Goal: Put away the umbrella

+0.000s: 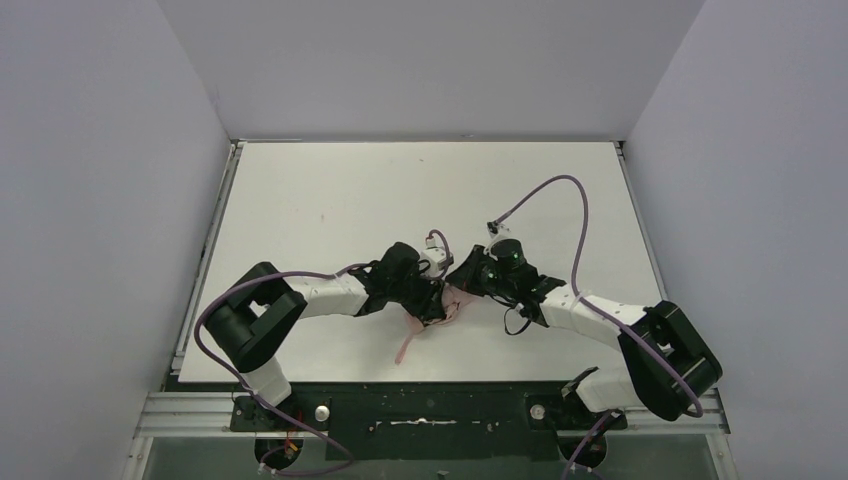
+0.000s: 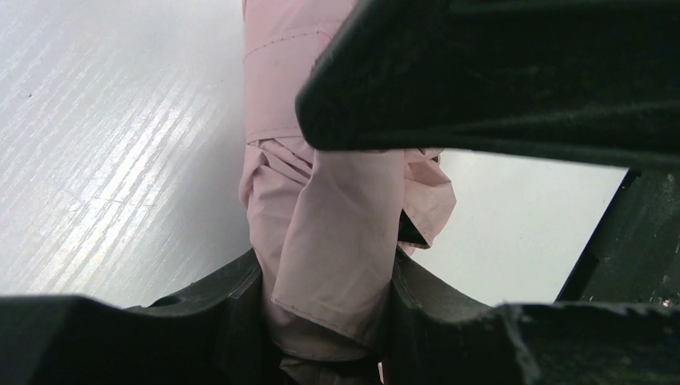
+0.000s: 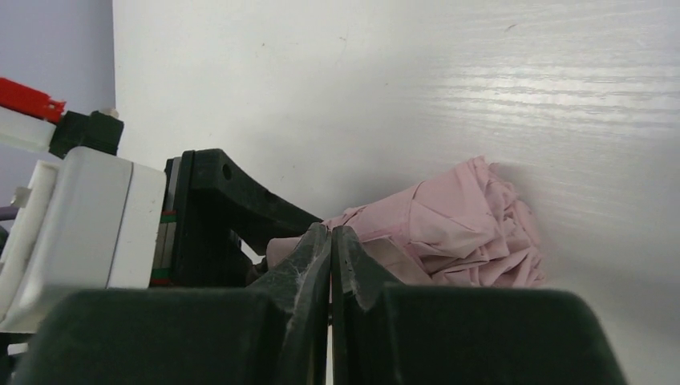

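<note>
A: Where, exactly, on the counter [image 1: 330, 200]?

B: Near the front edge, mid-width, between the two arms. There, the umbrella [image 1: 452, 306]: pale pink, folded down to a crumpled bundle, lying on the white surface. Mostly hidden from above under both wrists.

A: Held how?

B: Clamped across the cloth by the left fingers [image 2: 240, 309], one on each side of the bundle, seemingly to pin it steady for gathering the folds. As for the right fingers [image 3: 317, 269]: pressed tight together just beside the left fingers. Nothing plainly seen between them. Cannot tell about any sliver of fabric or strap pinched there.

A: Why so close together?

B: Probably a two-handed tidy, with one side anchoring and the other tucking or wrapping. Judged well short of done, given loose pleats flaring at one end and a pink strap [image 1: 405, 348] trailing free toward the front edge.

A: Anything else around? Anything in the way?

B: Little else. Purple cables [image 1: 560, 190] looping off the arms, grey walls on three sides. Crowded mainly by the arms themselves. From the left wrist, half the view blocked by a black bulk overhead, likely the other arm. Scant room, by the look of it, for turning the bundle without a knock.
</note>
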